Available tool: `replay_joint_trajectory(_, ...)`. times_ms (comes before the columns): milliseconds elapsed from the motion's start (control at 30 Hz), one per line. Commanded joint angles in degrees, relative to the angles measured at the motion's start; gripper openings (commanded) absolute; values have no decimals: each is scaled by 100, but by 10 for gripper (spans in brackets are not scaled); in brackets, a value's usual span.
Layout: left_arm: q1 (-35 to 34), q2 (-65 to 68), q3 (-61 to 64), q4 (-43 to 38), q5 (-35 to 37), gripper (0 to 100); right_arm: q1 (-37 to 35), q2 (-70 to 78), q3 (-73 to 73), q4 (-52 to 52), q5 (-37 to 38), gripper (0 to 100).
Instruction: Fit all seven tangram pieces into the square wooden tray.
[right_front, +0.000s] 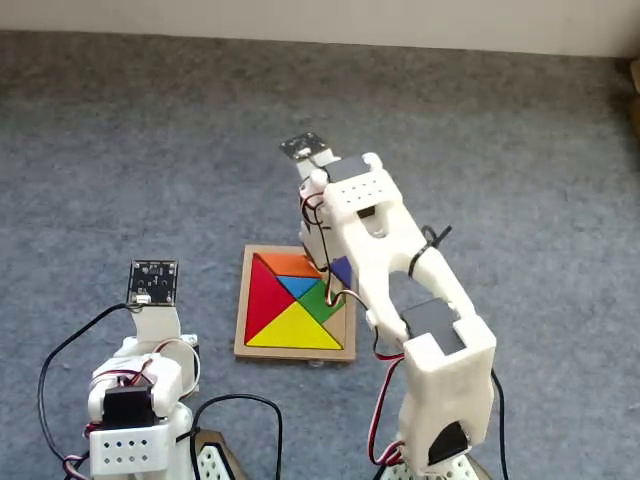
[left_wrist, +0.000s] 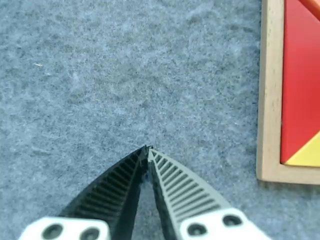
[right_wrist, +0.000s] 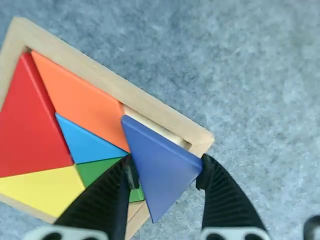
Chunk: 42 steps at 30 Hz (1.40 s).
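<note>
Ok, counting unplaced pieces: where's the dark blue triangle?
In the right wrist view, the right gripper holds the dark blue triangle over the tray's unfilled corner, beside the orange piece.

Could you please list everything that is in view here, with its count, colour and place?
tray: one, pale wood, square, on the carpet between the two arms
red triangle: one, red, large, in the tray
yellow triangle: one, yellow, large, in the tray beside the red one
orange piece: one, orange, in the tray along a rim
light blue triangle: one, light blue, small, in the tray's middle
green piece: one, green, in the tray, partly hidden
blue triangle: one, dark blue, over a tray corner, held
carpet: one, grey, under everything
left gripper: one, black fingers, shut, over bare carpet beside the tray
right gripper: one, black fingers, clamped on the blue triangle
</note>
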Motion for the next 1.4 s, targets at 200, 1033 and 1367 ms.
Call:
replay_joint_trajectory(200, -4, -180, 110, 35, -44, 14, -233, 4, -31, -31, -70, 172)
replay_joint_trajectory(1033, -4, -180, 110, 35, -44, 14, -347, 22, -48, -75, -484, 103)
replay_joint_trajectory(1367, -4, -180, 110, 35, -44, 14, -198, 48, -48, -382, -475, 36)
